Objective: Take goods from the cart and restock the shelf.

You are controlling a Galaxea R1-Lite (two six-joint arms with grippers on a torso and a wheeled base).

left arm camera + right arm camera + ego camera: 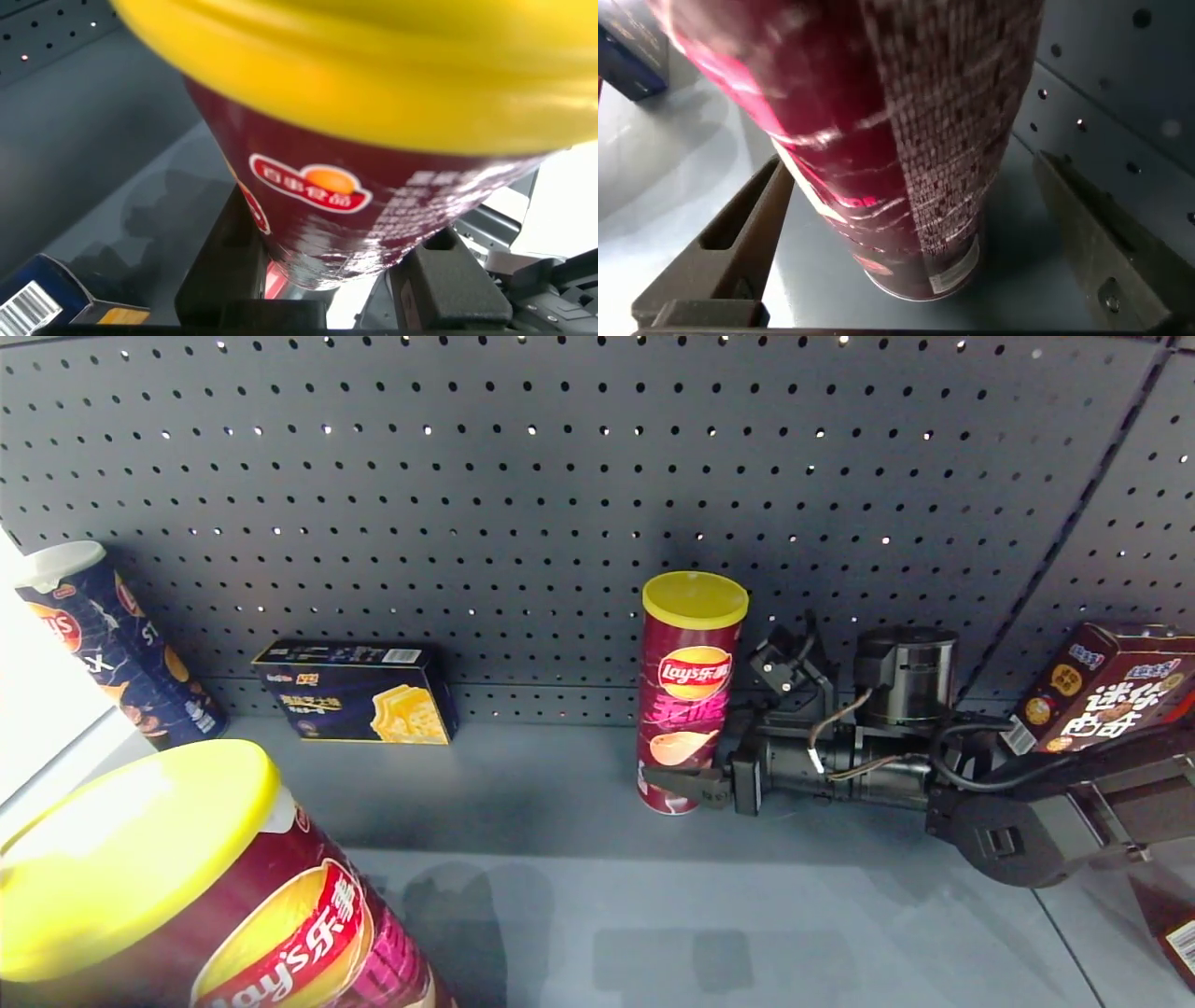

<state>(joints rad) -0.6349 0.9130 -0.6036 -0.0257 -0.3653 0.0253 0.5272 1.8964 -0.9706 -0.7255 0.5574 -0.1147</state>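
A maroon chips can with a yellow lid (691, 691) stands upright on the grey shelf (579, 821), close to the pegboard back. My right gripper (674, 780) is level with its lower part, open, one finger on either side; in the right wrist view the can (906, 140) sits between the fingers (738, 252) with a gap on the far side. A second maroon chips can (187, 887) hangs at the lower left, in front of the shelf. My left gripper (327, 285) is shut on that can (355, 205), low on its body.
A navy chips can (112, 644) leans at the shelf's far left. A navy box (359, 695) stands against the pegboard (560, 476). A brown box (1111, 686) sits at the right behind my right arm. The shelf front between the cans is bare.
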